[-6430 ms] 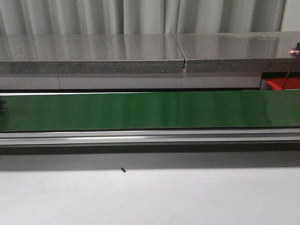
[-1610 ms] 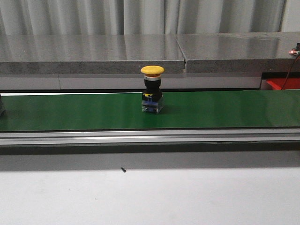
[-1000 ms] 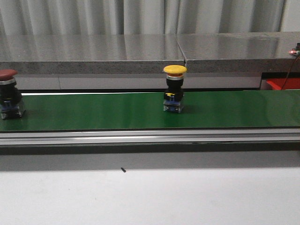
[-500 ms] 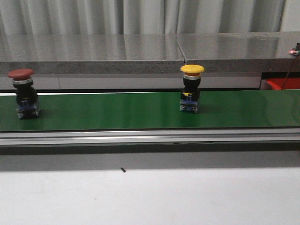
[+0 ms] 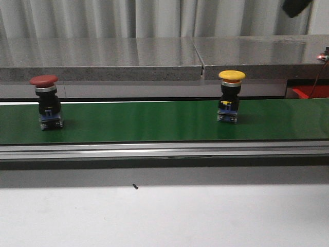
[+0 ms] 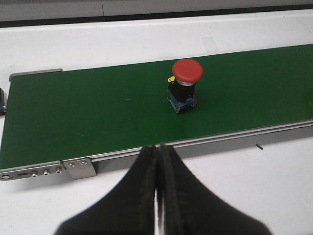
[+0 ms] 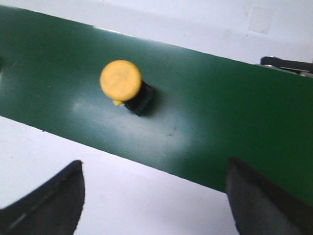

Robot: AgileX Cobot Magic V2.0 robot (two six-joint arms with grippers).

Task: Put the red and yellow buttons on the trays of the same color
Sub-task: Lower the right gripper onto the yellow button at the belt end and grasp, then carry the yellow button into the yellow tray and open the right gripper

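Note:
The red button (image 5: 46,102) stands upright at the left of the green belt (image 5: 139,121), and the yellow button (image 5: 230,96) stands upright right of the middle. In the left wrist view the red button (image 6: 185,84) sits on the belt well ahead of my left gripper (image 6: 157,148), which is shut with nothing in it, over the white table. In the right wrist view my right gripper (image 7: 155,164) is open wide above the belt's edge, the yellow button (image 7: 123,84) just beyond it. Of the trays, only a red corner (image 5: 310,91) shows at the far right.
An aluminium rail (image 5: 164,150) runs along the belt's front. A grey stone ledge (image 5: 103,59) and a curtain lie behind it. White table (image 5: 164,216) stretches in front, with a small black speck (image 5: 134,186). A dark arm part (image 5: 296,6) shows at the top right.
Both buttons have travelled to the right on the belt, the red one coming in from the left end. A dark arm part has come into the front view's top right corner.

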